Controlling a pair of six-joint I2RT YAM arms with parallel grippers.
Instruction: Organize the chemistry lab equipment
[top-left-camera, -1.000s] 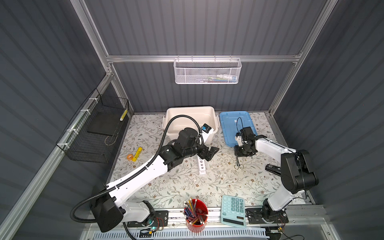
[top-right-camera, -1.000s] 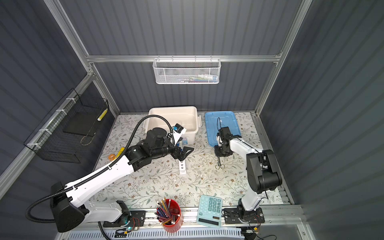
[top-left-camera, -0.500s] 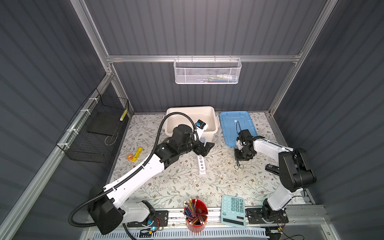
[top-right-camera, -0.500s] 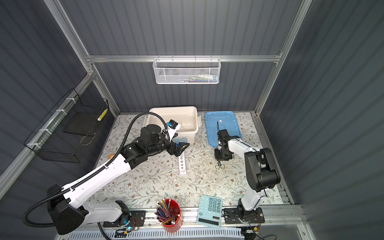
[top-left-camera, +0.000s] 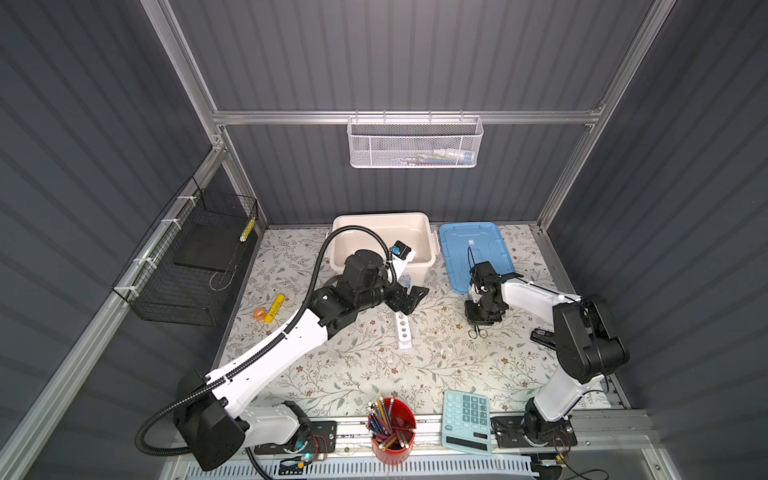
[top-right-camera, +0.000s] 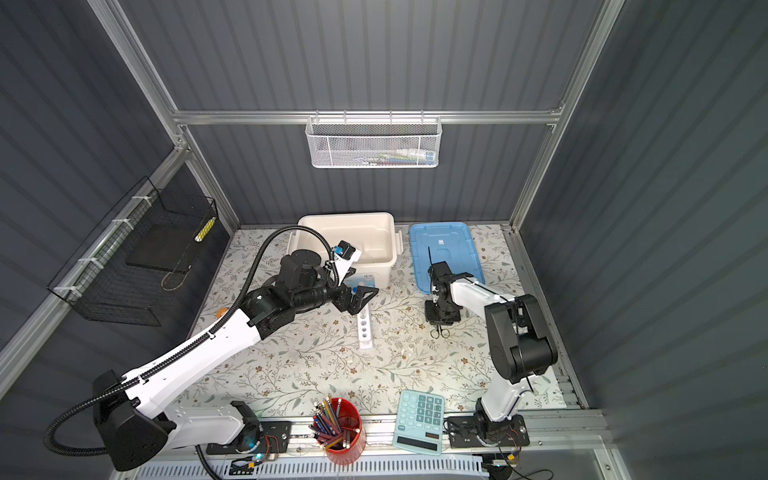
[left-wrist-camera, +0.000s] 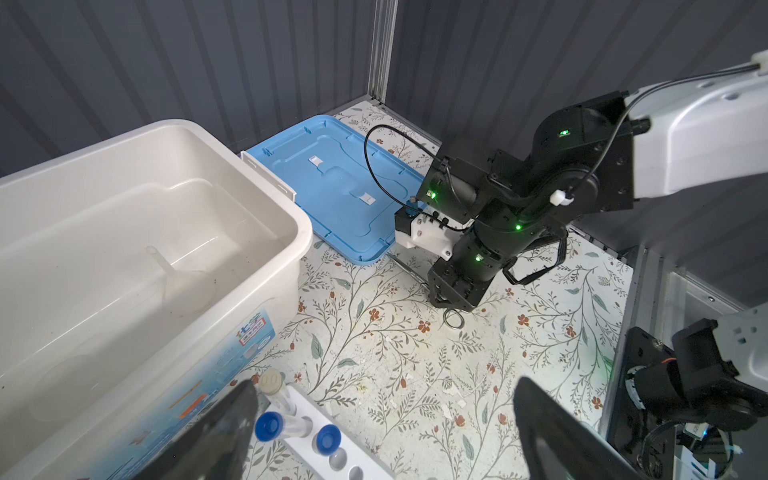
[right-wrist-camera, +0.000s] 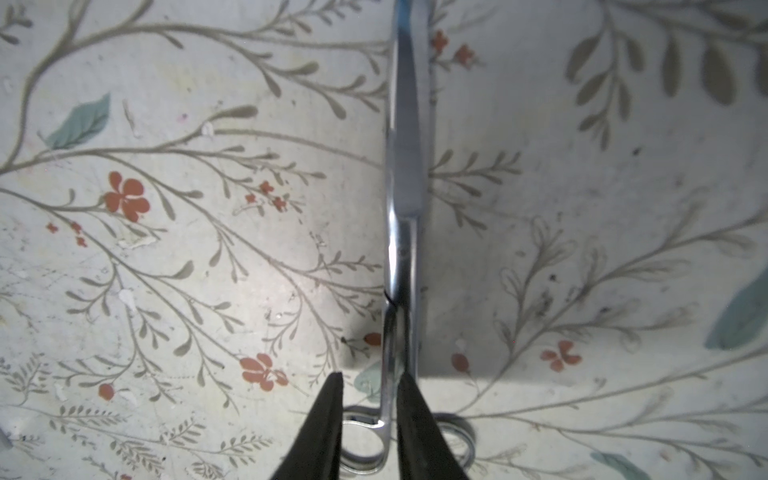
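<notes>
Cream plastic bin (left-wrist-camera: 257, 187): clear funnel (left-wrist-camera: 178, 278) inside; other glassware there I cannot resolve. Narrow white rack (top-left-camera: 403, 330), round holes, carries two blue-capped test tubes (left-wrist-camera: 268, 427) at the bin end. Silver scissors (right-wrist-camera: 405, 166) flat on floral worktop (top-left-camera: 374, 374), loops partly cut off. Right hand (right-wrist-camera: 370, 380) straddles shank, fingers narrowly apart; I see a gap on one side. Left hand (left-wrist-camera: 384, 382) wide apart, empty, over rack.
</notes>
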